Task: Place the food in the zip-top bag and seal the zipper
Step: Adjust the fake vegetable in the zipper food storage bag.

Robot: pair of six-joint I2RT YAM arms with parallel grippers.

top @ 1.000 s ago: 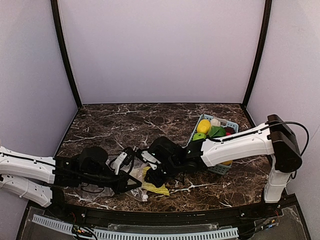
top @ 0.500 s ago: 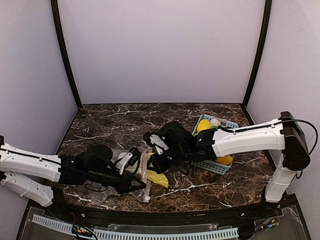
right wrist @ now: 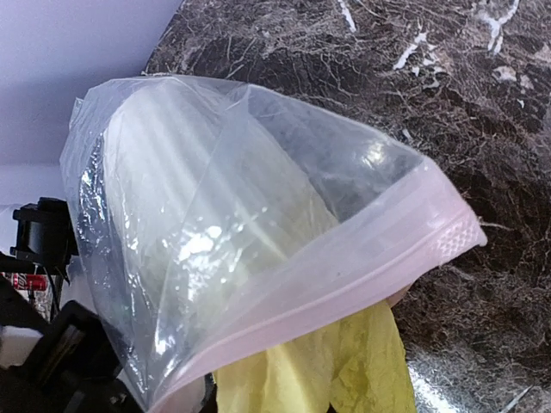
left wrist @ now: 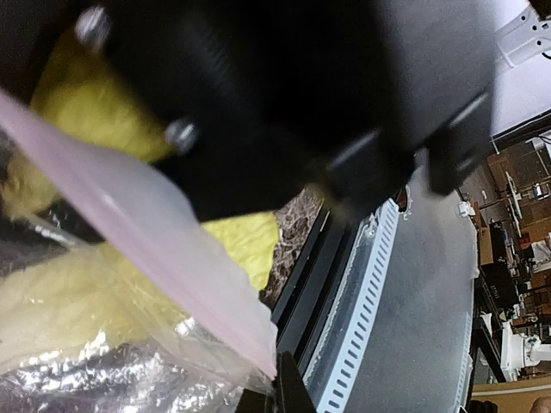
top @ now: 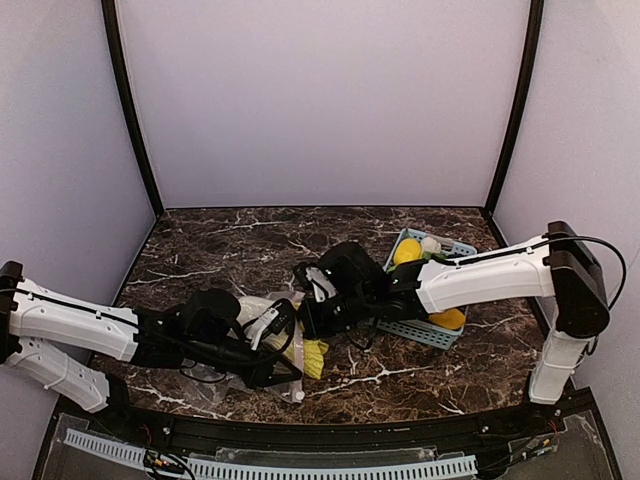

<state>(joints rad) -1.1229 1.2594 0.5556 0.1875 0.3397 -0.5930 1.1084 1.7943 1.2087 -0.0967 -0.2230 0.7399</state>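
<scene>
Pale yellow toy napa cabbage (right wrist: 349, 370) sits in the clear floppy zip-top bag (right wrist: 181, 138), leaves poking past its pink zipper strip (right wrist: 362, 267). The left gripper is clamped on the bag's edge by the zipper.

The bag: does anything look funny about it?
Yes. In the right wrist view, the napa cabbage has its yellow leafy end poking out past the pinkish zipper at the mouth of the zip-top bag. It likely cannot seal like that.

A clear zip-top bag (right wrist: 155, 172) fills the view just in front of the claw (top: 308, 322), its mouth nearest. The pink zipper (right wrist: 344, 275) runs slantwise across the mouth. A pale napa cabbage (right wrist: 215, 241) lies inside, its yellow leafy end spilling out below the strip. Dark marble table (right wrist: 344, 52) lies beyond.
</scene>
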